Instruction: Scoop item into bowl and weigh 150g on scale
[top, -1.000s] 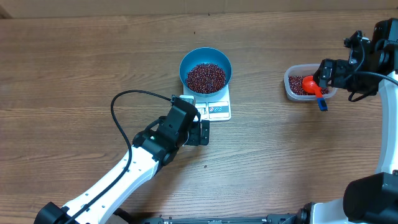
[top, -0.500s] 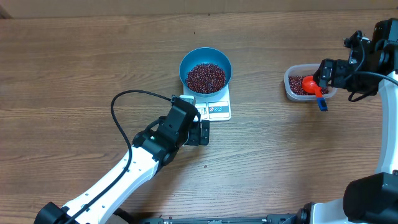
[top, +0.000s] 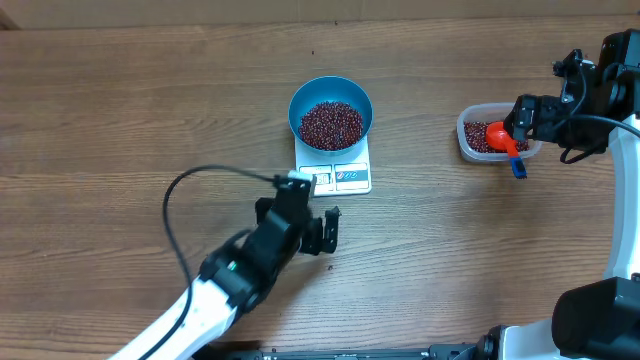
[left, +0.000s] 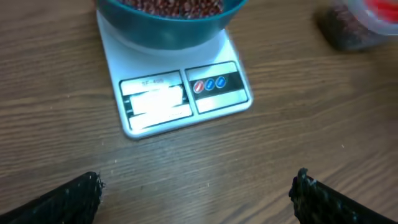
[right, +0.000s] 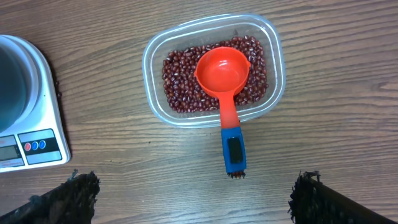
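Beans fill the blue bowl, set on the scale for weighing. Left claw, jaws apart and empty, faces the display, likely to read it; right claw, equally apart, hovers above the scoop resting in the tub.

Robot lab setup (wood table, cabled arm)

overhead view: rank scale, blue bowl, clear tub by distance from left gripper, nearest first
From the left gripper, in the overhead view:
1. Scale: just ahead of the open fingers, near the table's middle.
2. Blue bowl: sits on the scale's far part, with beans in it.
3. Clear tub: far off on the right side of the table.
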